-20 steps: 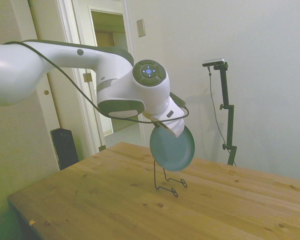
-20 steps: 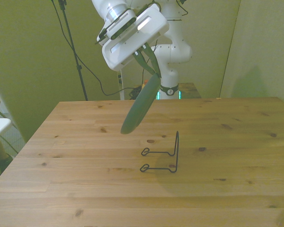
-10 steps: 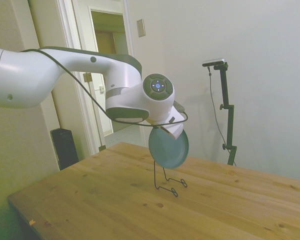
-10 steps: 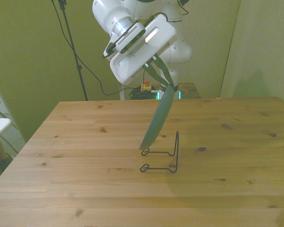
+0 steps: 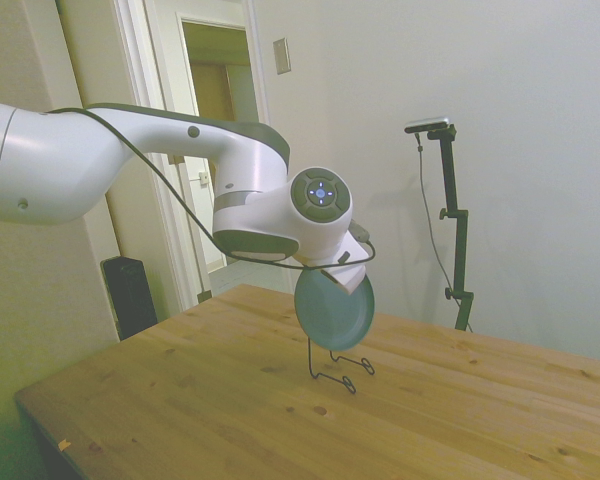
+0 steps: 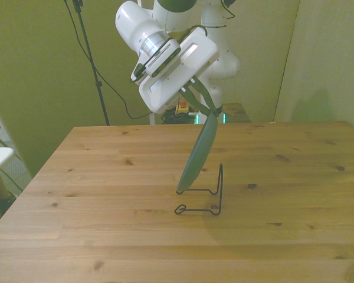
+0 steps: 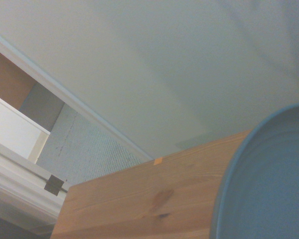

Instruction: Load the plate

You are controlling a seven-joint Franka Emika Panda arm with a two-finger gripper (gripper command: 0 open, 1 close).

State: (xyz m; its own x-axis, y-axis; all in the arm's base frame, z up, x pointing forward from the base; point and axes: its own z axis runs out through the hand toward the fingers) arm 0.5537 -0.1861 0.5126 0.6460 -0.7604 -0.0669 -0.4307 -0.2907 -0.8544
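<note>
Gripping the small round dark green plate (image 6: 197,154) by its upper rim, the tool (image 6: 207,110) is closed on it and holds it nearly on edge, tilted, so its lower rim can drop onto the thin black wire stand (image 6: 202,193) just beneath. That stand sits mid-way on the bare wooden plank desk (image 6: 106,236), in a pale-walled room with an open doorway (image 5: 218,150) behind.

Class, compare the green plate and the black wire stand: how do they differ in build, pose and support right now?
The plate is a solid green disc; the wire stand is thin bent black wire, open all through. The plate hangs tilted on edge, pinched at its upper rim by the gripper; the wire stand sits unheld on the table. Shared: both are over the table's middle, the plate's lower edge down at the stand.
</note>
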